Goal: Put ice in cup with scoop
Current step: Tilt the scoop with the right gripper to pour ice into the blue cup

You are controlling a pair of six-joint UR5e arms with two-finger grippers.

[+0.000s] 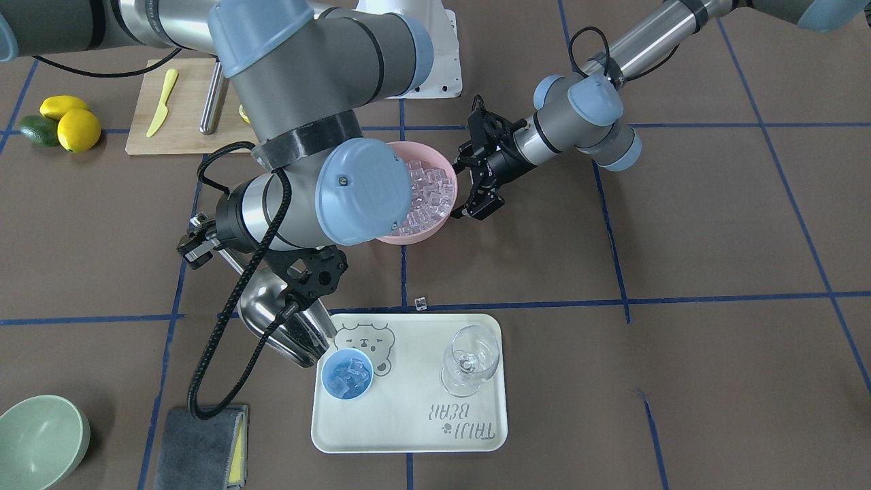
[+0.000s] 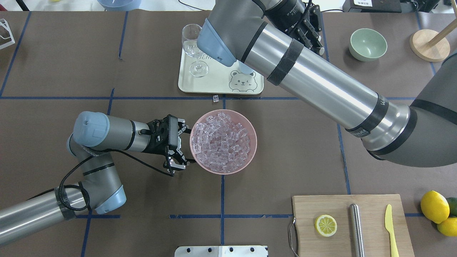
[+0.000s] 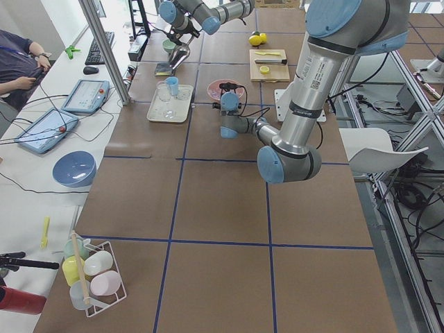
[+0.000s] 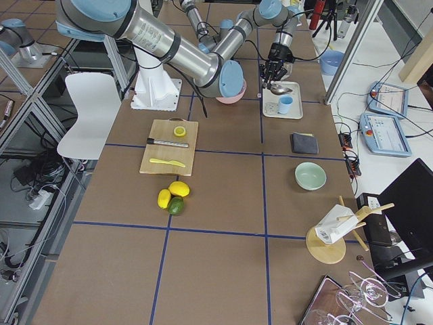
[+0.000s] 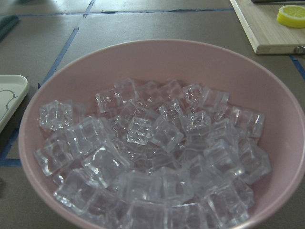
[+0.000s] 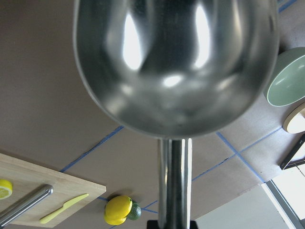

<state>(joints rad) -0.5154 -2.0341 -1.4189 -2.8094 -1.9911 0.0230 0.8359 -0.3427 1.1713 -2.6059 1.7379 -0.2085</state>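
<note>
The steel scoop hangs tilted, its mouth just above the rim of the light-blue cup. My right gripper is shut on the scoop's thin handle. No ice shows in the trough in the right wrist view. The cup stands on the cream tray with a few ice cubes in it. A pink bowl is heaped with ice. My left gripper is open, right beside the bowl's rim. In the overhead view my right arm hides the cup and scoop.
One stray cube lies on the table by the tray. A clear wine glass stands on the tray. Around it are a green bowl, a grey cloth, a cutting board and lemons.
</note>
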